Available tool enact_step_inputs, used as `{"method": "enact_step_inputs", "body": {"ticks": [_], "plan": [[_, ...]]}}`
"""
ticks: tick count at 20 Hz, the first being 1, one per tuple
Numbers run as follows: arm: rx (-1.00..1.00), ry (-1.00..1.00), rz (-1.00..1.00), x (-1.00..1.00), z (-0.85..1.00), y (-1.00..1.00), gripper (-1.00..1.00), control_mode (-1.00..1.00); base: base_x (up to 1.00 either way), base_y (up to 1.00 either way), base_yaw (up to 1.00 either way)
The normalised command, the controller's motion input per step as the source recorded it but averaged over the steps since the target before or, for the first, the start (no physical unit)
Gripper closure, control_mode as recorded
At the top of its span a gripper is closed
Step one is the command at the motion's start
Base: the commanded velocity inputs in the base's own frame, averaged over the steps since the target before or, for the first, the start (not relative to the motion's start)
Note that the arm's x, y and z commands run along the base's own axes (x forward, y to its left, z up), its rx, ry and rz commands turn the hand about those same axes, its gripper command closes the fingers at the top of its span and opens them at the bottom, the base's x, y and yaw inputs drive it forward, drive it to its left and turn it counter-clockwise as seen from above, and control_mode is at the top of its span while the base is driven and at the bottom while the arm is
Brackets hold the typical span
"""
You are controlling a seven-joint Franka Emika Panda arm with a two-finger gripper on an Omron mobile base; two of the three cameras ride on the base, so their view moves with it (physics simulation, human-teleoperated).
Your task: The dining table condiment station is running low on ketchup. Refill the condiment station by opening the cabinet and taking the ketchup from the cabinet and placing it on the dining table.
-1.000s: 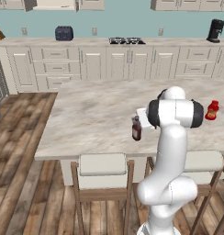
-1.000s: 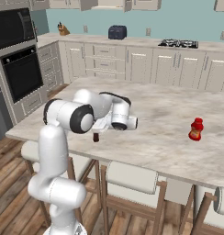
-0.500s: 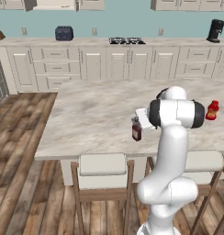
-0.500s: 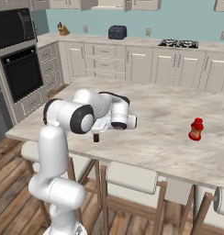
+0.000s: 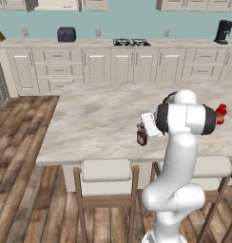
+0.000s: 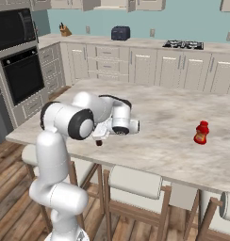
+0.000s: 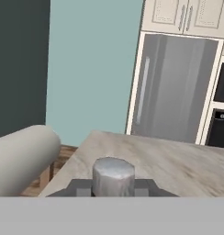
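Observation:
The ketchup (image 5: 142, 137), a small dark reddish-brown bottle, stands upright near the front edge of the dining table (image 5: 99, 118). My gripper (image 5: 143, 126) is shut on its neck from the side. From the right base view the ketchup (image 6: 99, 140) shows just under the hand, with the gripper (image 6: 102, 134) closed around it. Through the hand view the bottle's grey-looking cap (image 7: 113, 175) sits between the finger tips of the gripper (image 7: 113, 187). The cabinet (image 5: 56, 4) is at the top edge above the wall counter, cut off by the frame; its doors look swung open.
A small bright red bottle (image 5: 220, 114) stands on the table's right side. Stools (image 5: 107, 171) line the near edge by my base. The wall counter carries a toaster (image 5: 66, 34), a hob (image 5: 131, 42) and a coffee machine (image 5: 223, 32). An oven (image 6: 22, 70) stands left.

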Motion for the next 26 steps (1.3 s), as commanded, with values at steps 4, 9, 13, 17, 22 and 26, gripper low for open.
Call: {"method": "enact_step_inputs", "body": {"ticks": [4, 9, 13, 17, 22, 26], "plan": [[0.01, 0.00, 0.05, -0.02, 0.00, -0.32, -1.00, -1.00, 0.00, 0.00, 0.00], [0.00, 0.00, 0.03, -0.06, 0.00, -0.29, -1.00, -1.00, 0.00, 0.00, 0.00], [0.00, 0.00, 0.00, -0.01, 0.11, -0.13, -1.00, -1.00, 0.00, 0.00, 0.00], [0.00, 0.01, 0.00, 0.00, 0.33, 0.00, -1.00, -1.00, 0.00, 0.00, 0.00], [0.00, 0.00, 0.00, -0.09, 0.55, 0.00, -1.00, -1.00, 0.00, 0.00, 0.00], [-0.04, 0.00, 0.00, -0.30, 0.51, 0.10, -1.00, -1.00, 0.00, 0.00, 0.00]]}}
